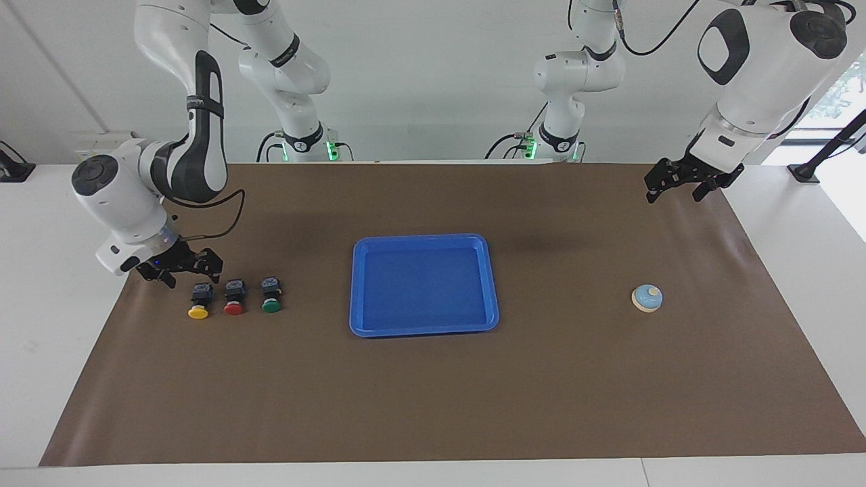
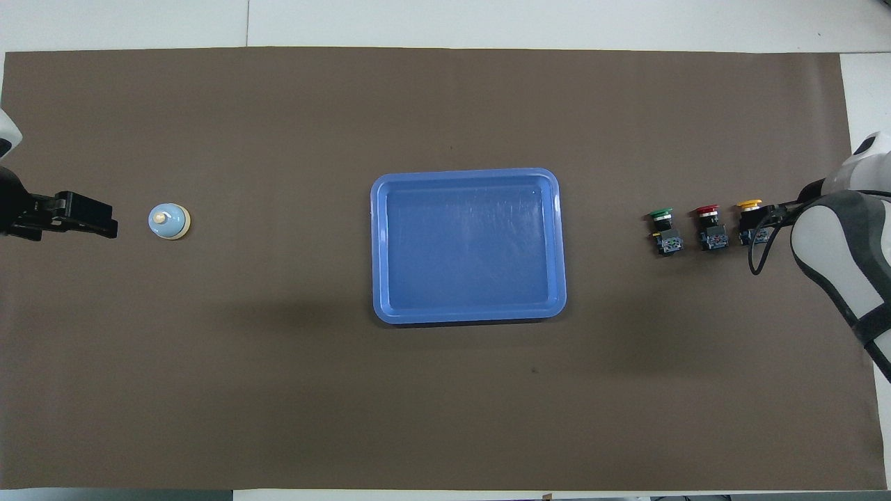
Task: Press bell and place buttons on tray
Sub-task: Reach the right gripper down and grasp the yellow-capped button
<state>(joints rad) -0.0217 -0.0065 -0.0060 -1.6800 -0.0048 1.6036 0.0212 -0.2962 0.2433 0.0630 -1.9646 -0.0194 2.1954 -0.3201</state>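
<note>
Three buttons lie in a row toward the right arm's end of the table: yellow (image 1: 198, 302) (image 2: 750, 221), red (image 1: 234, 298) (image 2: 710, 228) and green (image 1: 271, 296) (image 2: 663, 232). My right gripper (image 1: 191, 277) (image 2: 766, 221) hangs low and open, just over the mat beside the yellow button, and holds nothing. The blue tray (image 1: 423, 284) (image 2: 468, 245) sits empty mid-table. The light blue bell (image 1: 647, 297) (image 2: 169, 221) stands alone toward the left arm's end. Raised over the mat's edge near its base, my left gripper (image 1: 673, 195) (image 2: 103, 220) is open and empty.
A brown mat (image 1: 433, 392) covers most of the white table (image 1: 40, 284). The right arm's forearm (image 2: 846, 264) leans over the mat's edge beside the buttons. Only bare mat lies between the tray and the bell.
</note>
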